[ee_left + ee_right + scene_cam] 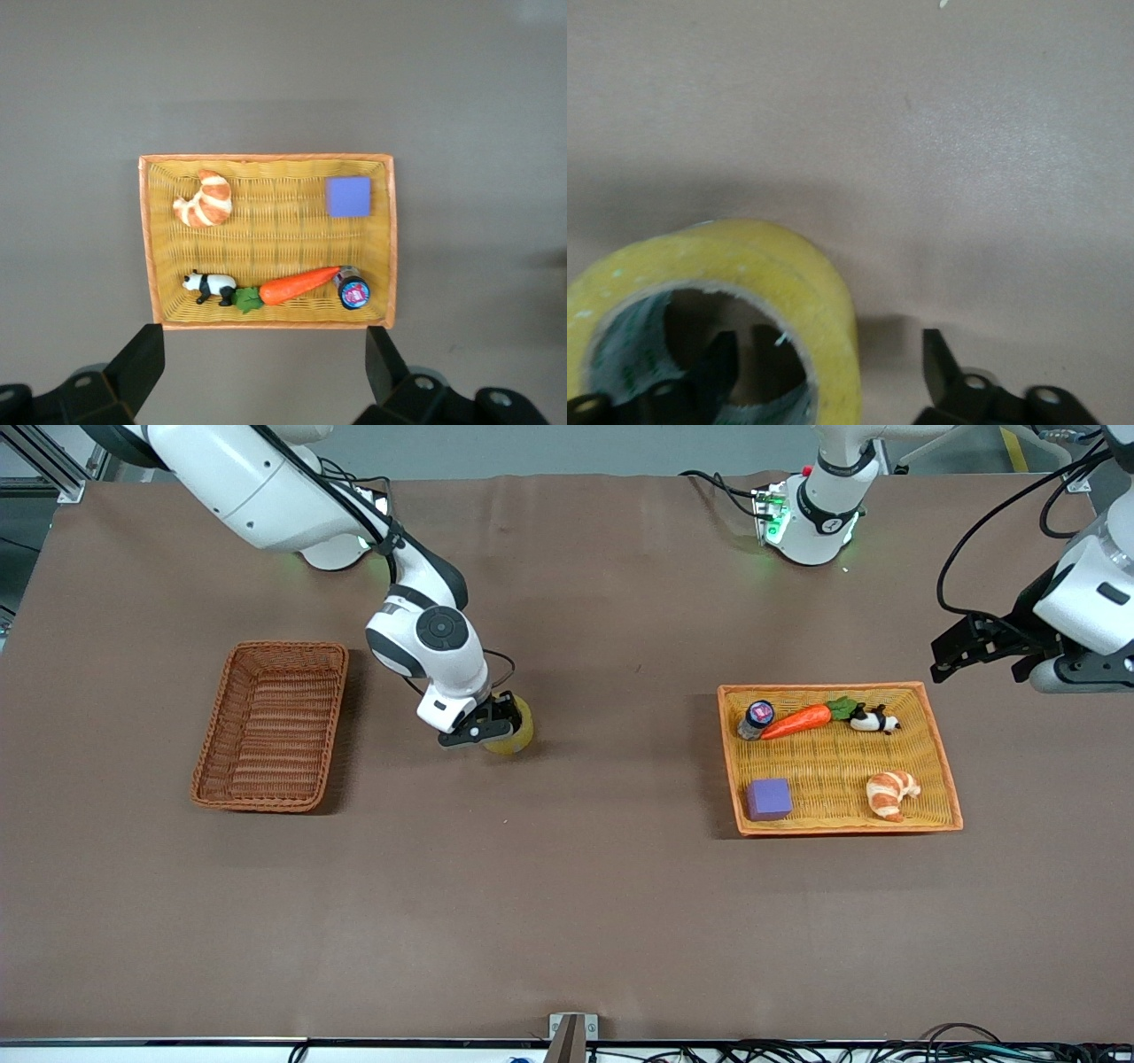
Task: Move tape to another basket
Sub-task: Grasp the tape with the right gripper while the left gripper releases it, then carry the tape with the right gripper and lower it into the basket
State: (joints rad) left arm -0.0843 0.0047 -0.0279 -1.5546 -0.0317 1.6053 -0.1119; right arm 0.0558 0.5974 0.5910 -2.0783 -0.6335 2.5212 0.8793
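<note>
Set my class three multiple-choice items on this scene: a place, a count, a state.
1. Where is the tape? A in the basket; B between basket and yellow tray, outside both; C in the tray.
2. How many things lie in the tray? A three; B five; C seven.
3. How are the right gripper's jaws? A open, astride the tape's wall; B shut, above the basket; C shut, inside the tray.
Answers: B, bare table surrounds it; B, bottle, carrot, panda, croissant, cube; A, one finger inside the core, one outside.
The left gripper waits, open, over the table beside the tray.
</note>
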